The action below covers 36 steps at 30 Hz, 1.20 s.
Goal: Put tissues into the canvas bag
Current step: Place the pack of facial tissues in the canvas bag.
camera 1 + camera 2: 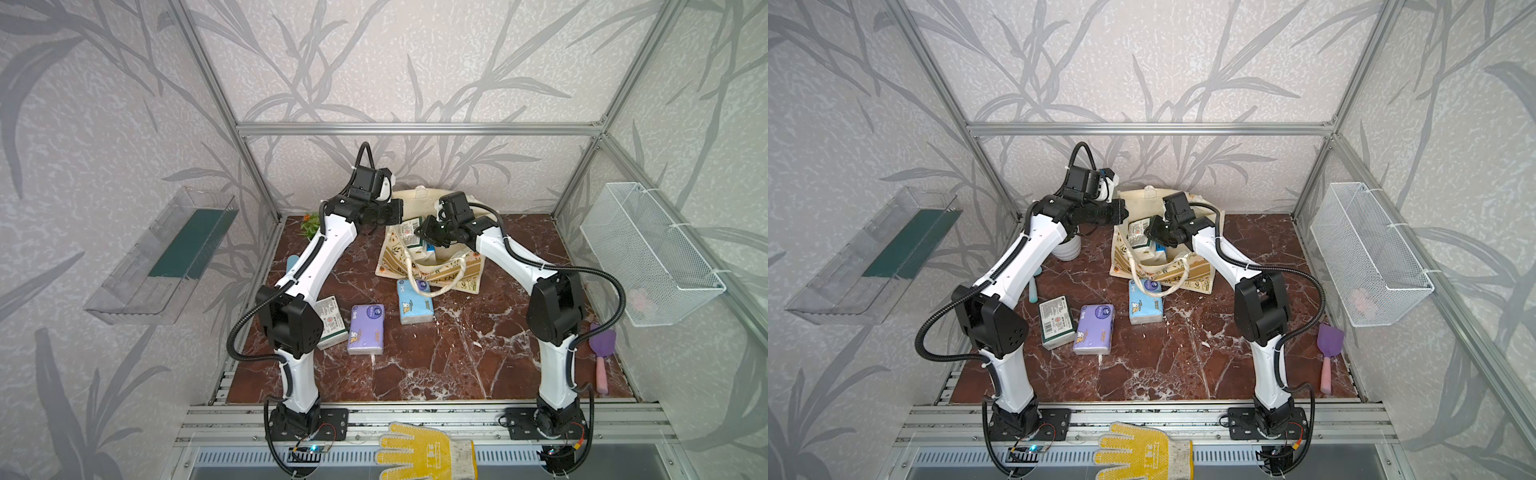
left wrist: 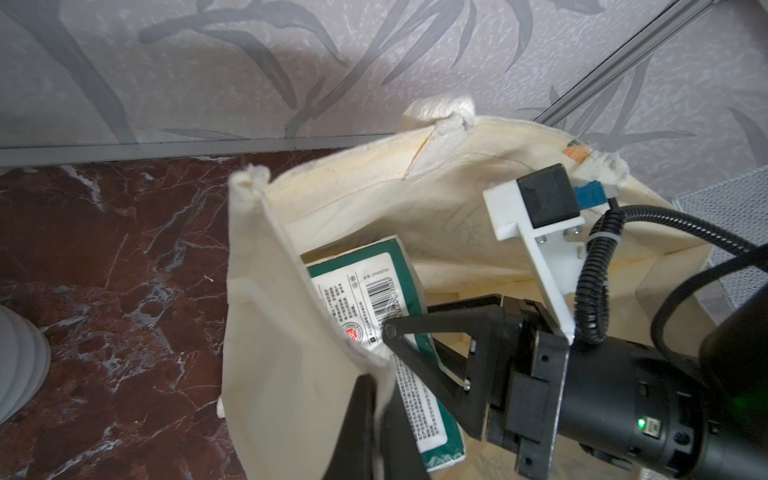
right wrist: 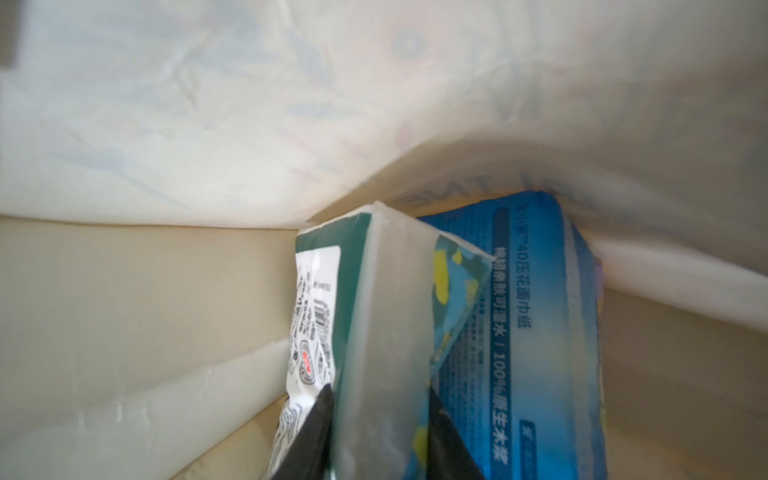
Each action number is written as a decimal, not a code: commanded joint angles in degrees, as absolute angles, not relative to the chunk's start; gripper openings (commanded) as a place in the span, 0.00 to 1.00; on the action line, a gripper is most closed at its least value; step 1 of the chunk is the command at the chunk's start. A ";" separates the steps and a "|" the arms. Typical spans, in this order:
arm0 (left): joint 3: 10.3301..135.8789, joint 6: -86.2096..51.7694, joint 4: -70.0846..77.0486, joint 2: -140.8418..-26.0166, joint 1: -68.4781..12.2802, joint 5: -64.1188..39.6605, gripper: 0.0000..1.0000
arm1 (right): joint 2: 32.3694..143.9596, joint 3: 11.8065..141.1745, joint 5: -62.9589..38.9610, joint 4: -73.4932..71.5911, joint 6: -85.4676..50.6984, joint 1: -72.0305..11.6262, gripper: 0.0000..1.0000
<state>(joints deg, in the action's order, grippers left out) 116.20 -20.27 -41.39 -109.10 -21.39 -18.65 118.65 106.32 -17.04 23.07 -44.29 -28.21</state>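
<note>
Cream cloth of the canvas bag [image 1: 415, 203] stood at the back of the marble table [image 1: 457, 357], its rim pinched tight by the left gripper [image 2: 380, 386]. Inside, the right gripper [image 3: 380, 407] clamped a dark green pack [image 3: 386, 311] beside a blue pack [image 3: 536, 332]. In front lay another green pack [image 1: 1054, 320], a lilac pack [image 1: 1094, 328] and a second blue pack [image 1: 1145, 303].

Cream canvas bag [image 1: 415, 205], dark green pack [image 2: 357, 291], red-brown marbled table [image 1: 457, 353]
</note>
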 commanded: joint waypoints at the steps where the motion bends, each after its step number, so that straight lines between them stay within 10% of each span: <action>1: 117.77 -24.84 -33.84 -107.73 -21.12 -25.72 0.05 | 121.81 104.90 -17.08 25.21 -40.90 -29.70 0.31; 25: 113.69 -34.35 -27.10 -107.36 -17.67 -32.06 0.05 | 125.39 107.59 -16.77 27.84 -37.14 -28.74 0.44; 36: 110.72 -31.36 -29.54 -104.01 -16.92 -25.54 0.16 | 123.01 107.74 -17.50 27.26 -32.40 -28.73 0.77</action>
